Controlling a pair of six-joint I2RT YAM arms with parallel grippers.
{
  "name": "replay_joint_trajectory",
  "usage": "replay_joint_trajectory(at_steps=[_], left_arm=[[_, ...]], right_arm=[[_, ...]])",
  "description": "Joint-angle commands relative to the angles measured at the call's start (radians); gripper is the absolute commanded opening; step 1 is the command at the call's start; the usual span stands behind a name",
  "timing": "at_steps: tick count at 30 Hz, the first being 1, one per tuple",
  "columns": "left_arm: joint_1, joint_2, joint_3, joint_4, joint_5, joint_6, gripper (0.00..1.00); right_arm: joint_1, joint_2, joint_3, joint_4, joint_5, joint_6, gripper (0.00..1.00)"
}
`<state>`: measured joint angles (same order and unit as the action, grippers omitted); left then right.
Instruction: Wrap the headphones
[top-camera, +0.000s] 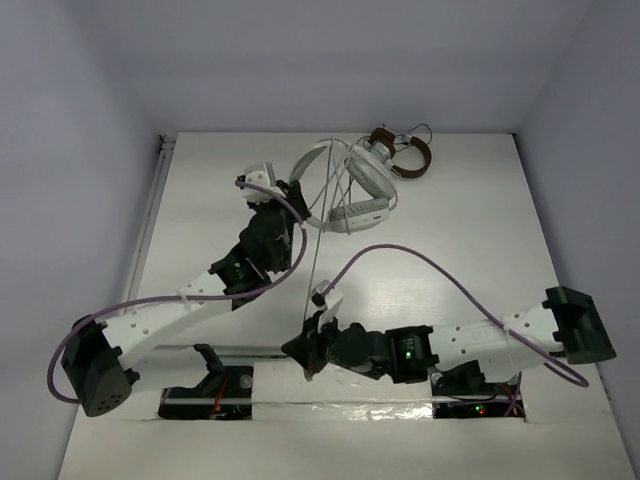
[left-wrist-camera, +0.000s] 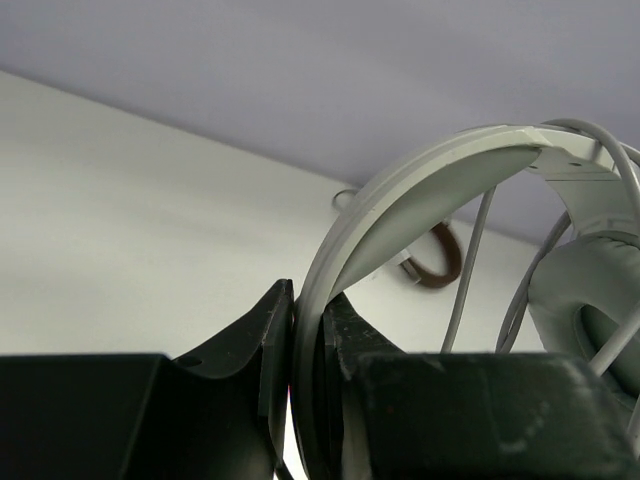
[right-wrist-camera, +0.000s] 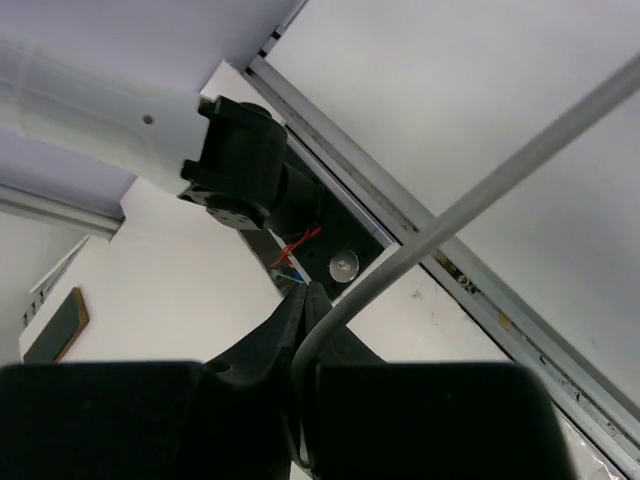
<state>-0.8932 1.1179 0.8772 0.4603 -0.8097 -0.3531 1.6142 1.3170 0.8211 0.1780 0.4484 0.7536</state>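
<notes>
Cable (top-camera: 318, 255) was the thing in hand nearest the bases: at about 6 o'clock on the table (top-camera: 470, 240), the right gripper (right-wrist-camera: 303, 312) had its jaws closed tight on the thin grey line. From there the line ran taut toward 12 o'clock. Farther out, at roughly 11 o'clock, the left gripper (left-wrist-camera: 308, 312) was clamped on the wide headband (left-wrist-camera: 400, 200), holding the headphones (top-camera: 362, 175) upright at the far side. A few strands already crossed the headband and earcups, so the wrap looked begun but far from finished. The long straight run had yet to be wound on and its end secured. Beyond, touching or just beside them, lay brown headphones (top-camera: 408, 152).
</notes>
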Motion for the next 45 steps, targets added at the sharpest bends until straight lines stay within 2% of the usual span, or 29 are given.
replay_joint_trajectory(at_steps=[1, 5, 13, 18, 20, 24, 30, 35, 41, 45], left_arm=[[-0.009, -0.013, -0.02, 0.152, -0.085, 0.009, 0.0], [-0.045, -0.02, -0.081, 0.14, -0.105, 0.006, 0.0], [-0.193, -0.006, -0.204, 0.094, -0.132, -0.015, 0.0], [-0.303, 0.017, -0.216, -0.004, -0.161, -0.024, 0.0], [-0.312, 0.005, -0.224, -0.025, -0.149, -0.024, 0.0], [-0.337, -0.03, -0.242, -0.096, -0.073, -0.018, 0.0], [-0.357, -0.07, -0.245, -0.222, 0.035, -0.026, 0.0], [-0.357, -0.112, -0.238, -0.282, 0.141, -0.004, 0.0], [-0.366, -0.113, -0.242, -0.318, 0.201, -0.009, 0.0], [-0.366, -0.112, -0.262, -0.284, 0.247, -0.01, 0.0]], right_arm=[[0.059, -0.021, 0.105, -0.162, 0.091, -0.043, 0.0], [0.069, -0.068, 0.18, -0.331, 0.151, -0.053, 0.0], [0.055, -0.232, 0.213, -0.422, 0.332, -0.166, 0.0], [-0.039, -0.289, 0.213, -0.482, 0.303, -0.261, 0.0], [-0.065, -0.311, 0.21, -0.517, 0.274, -0.296, 0.0], [-0.131, -0.361, 0.222, -0.603, 0.225, -0.355, 0.0], [-0.151, -0.381, 0.245, -0.695, 0.228, -0.456, 0.0], [-0.16, -0.363, 0.274, -0.79, 0.387, -0.476, 0.0], [-0.16, -0.368, 0.253, -0.769, 0.551, -0.51, 0.0], [-0.169, -0.349, 0.254, -0.781, 0.657, -0.49, 0.0]])
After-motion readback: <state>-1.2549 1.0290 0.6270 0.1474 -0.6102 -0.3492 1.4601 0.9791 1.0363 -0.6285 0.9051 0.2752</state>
